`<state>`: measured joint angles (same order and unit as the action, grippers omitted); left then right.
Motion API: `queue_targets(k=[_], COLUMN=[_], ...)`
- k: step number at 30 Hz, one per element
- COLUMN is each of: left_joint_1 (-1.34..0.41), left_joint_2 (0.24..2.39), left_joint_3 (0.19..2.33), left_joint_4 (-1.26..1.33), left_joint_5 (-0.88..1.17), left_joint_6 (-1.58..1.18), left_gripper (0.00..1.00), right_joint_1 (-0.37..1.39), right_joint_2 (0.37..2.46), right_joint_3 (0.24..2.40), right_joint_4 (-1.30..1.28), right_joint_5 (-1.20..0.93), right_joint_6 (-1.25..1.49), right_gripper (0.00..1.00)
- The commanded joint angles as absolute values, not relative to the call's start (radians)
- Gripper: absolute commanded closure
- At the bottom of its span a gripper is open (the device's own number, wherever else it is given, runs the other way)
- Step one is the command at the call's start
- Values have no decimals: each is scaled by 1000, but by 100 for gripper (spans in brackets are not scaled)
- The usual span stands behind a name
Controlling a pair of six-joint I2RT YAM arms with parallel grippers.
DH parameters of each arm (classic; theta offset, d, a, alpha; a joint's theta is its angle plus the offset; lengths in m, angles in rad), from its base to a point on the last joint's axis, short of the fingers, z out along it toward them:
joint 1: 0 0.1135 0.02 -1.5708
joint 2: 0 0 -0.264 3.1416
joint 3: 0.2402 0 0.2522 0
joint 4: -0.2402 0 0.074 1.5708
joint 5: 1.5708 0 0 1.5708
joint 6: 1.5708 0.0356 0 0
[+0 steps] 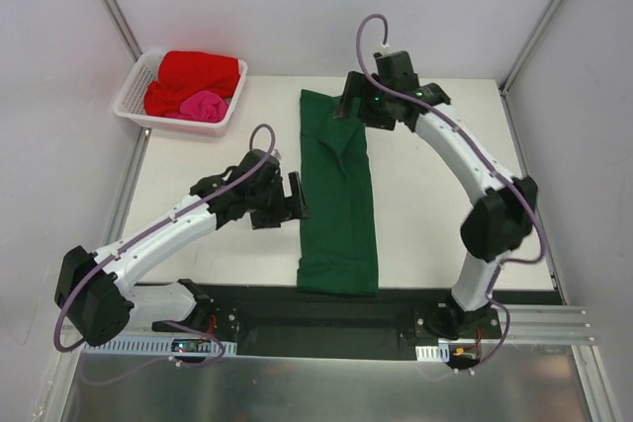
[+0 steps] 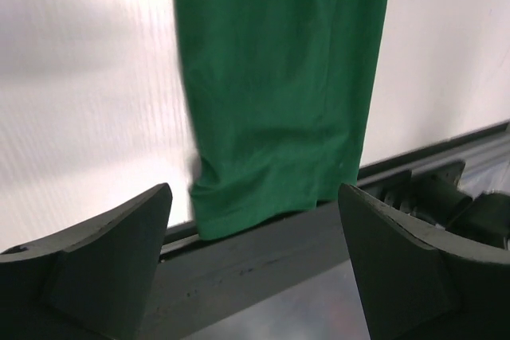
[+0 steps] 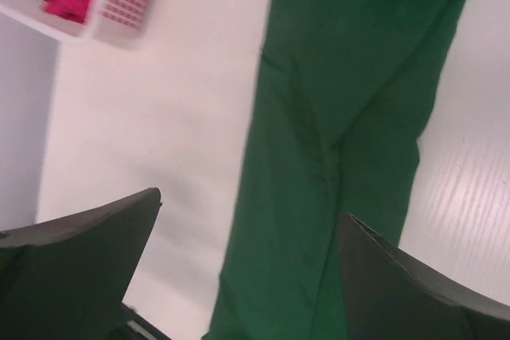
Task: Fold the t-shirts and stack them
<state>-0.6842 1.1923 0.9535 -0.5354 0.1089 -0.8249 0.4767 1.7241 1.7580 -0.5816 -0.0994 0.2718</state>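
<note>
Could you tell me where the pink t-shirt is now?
In the top view, the pink t-shirt lies in the white basket at the far left of the table, against the red t-shirt.

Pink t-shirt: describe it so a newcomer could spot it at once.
Look to the table's far left corner, where a white lattice basket sits. Inside, the pink t-shirt is the small bunch at the near side, against the bigger red t-shirt.

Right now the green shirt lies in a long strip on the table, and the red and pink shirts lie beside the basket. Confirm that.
One error: the red shirt and pink shirt lie in the basket, not beside it; the top view shows it. The green shirt is as you say.
</note>
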Motion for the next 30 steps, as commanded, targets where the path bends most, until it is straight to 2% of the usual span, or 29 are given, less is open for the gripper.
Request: queue_targets(k=[1,7,11,18,30], left_joint_1=[-741,-738,-700,-563,-514], left_joint_2=[1195,1331,1295,1072,1135], left_joint_3=[914,879,824,744,804], left_joint_4=[-446,-344,-348,-414,-477], left_joint_5=[227,278,285,216,238], left_joint_6=[-842,-939,-931,-891,-801], left_gripper=[14,14,14,11,10], right_joint_1=[486,502,500,497,468], right_joint_2=[1966,2282,2339,2436,2533], right_joint_3=[1905,2152,2146,2151,2280], right_joint_4=[-630,-640,-595,-568,-561], right_joint_5=[-86,-92,-112,-118,-152], right_joint_6=[279,314,347,387,433], right_gripper=[4,4,4,4,4])
